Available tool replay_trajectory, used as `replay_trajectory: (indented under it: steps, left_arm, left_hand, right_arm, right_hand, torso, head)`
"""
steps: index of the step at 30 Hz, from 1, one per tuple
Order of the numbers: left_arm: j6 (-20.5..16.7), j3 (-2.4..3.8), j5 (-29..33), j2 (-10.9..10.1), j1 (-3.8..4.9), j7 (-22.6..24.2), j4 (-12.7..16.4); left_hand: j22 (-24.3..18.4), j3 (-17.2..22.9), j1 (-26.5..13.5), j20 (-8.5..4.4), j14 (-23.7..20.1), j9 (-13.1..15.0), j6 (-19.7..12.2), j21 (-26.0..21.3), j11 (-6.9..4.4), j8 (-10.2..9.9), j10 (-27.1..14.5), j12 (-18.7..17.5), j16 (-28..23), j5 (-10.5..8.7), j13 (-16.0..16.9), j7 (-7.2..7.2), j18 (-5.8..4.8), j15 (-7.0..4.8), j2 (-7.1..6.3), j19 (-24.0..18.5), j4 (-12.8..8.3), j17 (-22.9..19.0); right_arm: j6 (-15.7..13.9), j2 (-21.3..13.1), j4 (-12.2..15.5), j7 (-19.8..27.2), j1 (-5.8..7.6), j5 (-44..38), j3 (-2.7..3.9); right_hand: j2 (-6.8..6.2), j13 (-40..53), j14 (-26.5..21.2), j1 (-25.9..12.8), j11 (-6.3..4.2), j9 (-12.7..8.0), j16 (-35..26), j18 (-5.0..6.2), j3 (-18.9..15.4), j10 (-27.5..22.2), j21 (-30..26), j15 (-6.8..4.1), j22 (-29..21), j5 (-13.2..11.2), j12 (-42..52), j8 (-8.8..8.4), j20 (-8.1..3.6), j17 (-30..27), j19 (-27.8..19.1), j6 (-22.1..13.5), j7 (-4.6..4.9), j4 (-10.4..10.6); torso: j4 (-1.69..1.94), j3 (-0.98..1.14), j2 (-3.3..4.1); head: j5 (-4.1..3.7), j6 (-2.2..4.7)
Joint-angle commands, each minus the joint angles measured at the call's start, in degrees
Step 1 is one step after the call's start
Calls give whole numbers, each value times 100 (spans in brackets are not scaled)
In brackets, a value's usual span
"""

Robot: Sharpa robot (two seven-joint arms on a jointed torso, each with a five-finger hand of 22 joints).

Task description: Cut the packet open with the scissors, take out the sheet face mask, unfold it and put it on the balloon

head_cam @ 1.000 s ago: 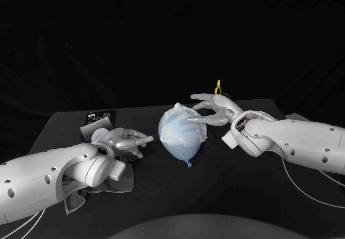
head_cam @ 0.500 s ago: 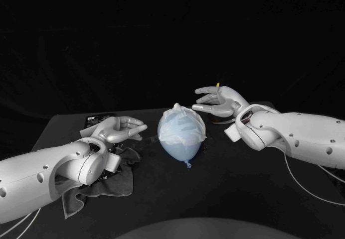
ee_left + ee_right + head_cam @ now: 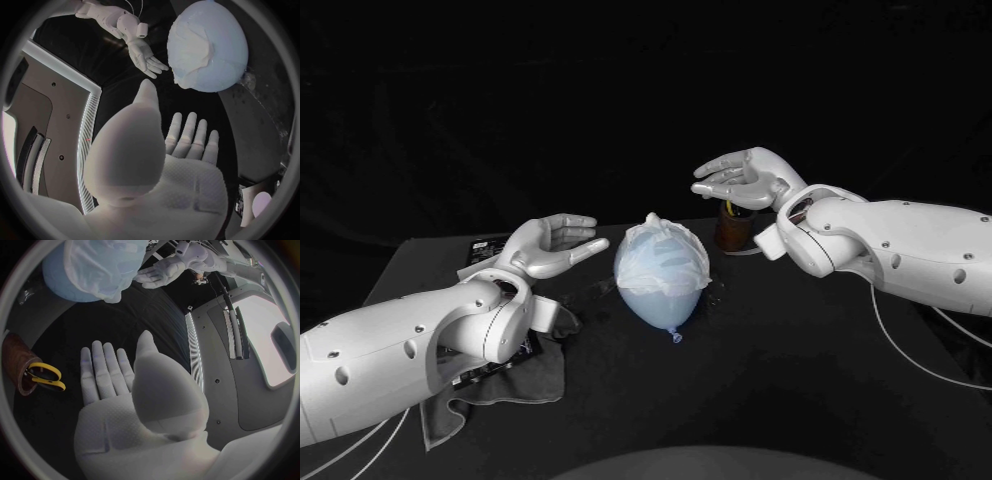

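Balloon [image 3: 664, 285] resting on the table [image 3: 776, 340], sheet face mask [image 3: 661, 243] draped over its rounded end, flanked by the left hand [image 3: 553, 245] and right hand [image 3: 744, 180], both apart from it, fingers spread and empty; scissors [image 3: 45, 377] stand in a brown holder [image 3: 17, 362] near the right hand.

My bench [image 3: 776, 375] carries the balloon [image 3: 661, 295] at centre, a dark cloth [image 3: 531, 370] at eight o'clock, and a brown holder [image 3: 733, 230] at one o'clock.

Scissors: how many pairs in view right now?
1. A yellow-handled pair stands in the brown holder, right of the balloon and near the right hand. Any under the grey cloth would be hidden.
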Motion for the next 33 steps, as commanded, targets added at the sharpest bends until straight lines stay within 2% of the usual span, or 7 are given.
replay_trajectory:
  steps: [1, 6, 9, 11, 12, 15, 33]
  left_arm:
    - [-98, 19, -127, 152, 88, -241, -111]
    - [-1, 27, -393, 445, 285, -822, -337]
    - [240, 28, -581, 586, 386, -1200, -430]
    - [444, 29, -668, 676, 450, -1468, -489]
    - [544, 29, -722, 723, 480, -1600, -514]
    - [808, 30, -879, 838, 541, -1914, -556]
    - [1263, 29, -1410, 1361, 670, -2590, -800]
  left_hand:
    - [-24, -405, -89, 4, -507, -193, -641, -53, -98, -597, -228, -275, -698, 76, -12, -48, -75, 61, -226, -171, 42, -74]
    - [-66, -732, -275, 7, -990, -424, -1475, -108, -259, -1387, -838, -760, -1251, 28, -32, -36, -78, 29, -396, -503, 26, -115]
    - [-76, -749, -477, 8, -1090, -495, -1749, -118, 142, -1633, -1213, -1007, -1364, -29, -64, -5, -79, -41, -423, -614, 32, -123]
    - [-82, -769, -609, 7, -1030, -509, -1796, -123, 341, -1681, -1321, -1062, -1225, -31, -68, 129, -77, 47, -442, -663, 29, -100]
    - [-84, -763, -741, 6, -1058, -513, -1811, -125, 419, -1701, -1352, -1070, -1233, -31, -53, 377, -76, 142, -446, -686, 12, -97]
    - [-87, -775, -926, 6, -1088, -518, -1829, -127, 428, -1726, -1352, -1051, -1243, -38, -33, 582, -74, 172, -444, -738, 30, -88]
    - [-86, -772, -1108, 0, -1152, -503, -1780, -125, 400, -1694, -1305, -989, -1284, -43, -9, 787, -63, 167, -445, -787, 28, -81]
  right_arm:
    - [333, 37, -33, -43, 25, -234, 1]
    - [412, 91, -59, -118, 48, -479, 3]
    - [415, 112, -61, -153, 53, -550, 3]
    - [413, 128, -59, -177, 55, -584, 4]
    - [408, 135, -53, -188, 56, -598, 4]
    - [388, 151, -28, -213, 58, -621, 4]
    - [282, 227, 48, -312, 55, -653, 0]
  right_hand:
    - [46, -9, 365, 118, -77, -10, 136, 95, -61, 247, 109, -100, -25, -17, -32, 25, -37, 34, 228, 128, 351, -20]
    - [122, -16, 775, 180, -166, -42, 237, 95, -200, 563, 207, -224, -87, -16, -145, -4, -141, 81, 589, 271, 267, -19]
    - [123, -16, 779, 180, -167, -44, 235, 95, -206, 568, 207, -225, -90, -16, -150, -6, -142, 81, 595, 274, 266, -18]
    - [121, -19, 770, 170, -164, -58, 201, 89, -256, 589, 190, -220, -120, -17, -199, -30, -146, 71, 609, 273, 270, -7]
    - [124, -21, 715, 167, -147, -72, 147, 83, -294, 578, 156, -200, -154, -15, -253, -56, -137, 52, 587, 261, 284, -1]
    - [138, -23, 198, 163, -48, -119, -231, 57, -443, 444, -6, -49, -297, -18, -507, -143, -43, -109, 430, 233, 362, 6]
    - [103, -16, -482, 155, 155, -340, -799, -149, -710, 85, -542, 207, -802, -19, -1057, -509, 13, -378, -627, -334, 542, 8]
  torso:
    - [1, 7, -1]
    - [3, 21, -2]
    - [-1, 17, -5]
    - [0, 12, -7]
    - [-3, 15, -7]
    - [-2, 14, -8]
    - [7, 8, -4]
  head:
    - [-14, 9]
    - [-5, 12]
    - [0, 10]
    - [1, 11]
    - [3, 8]
    - [4, 3]
    - [4, 24]
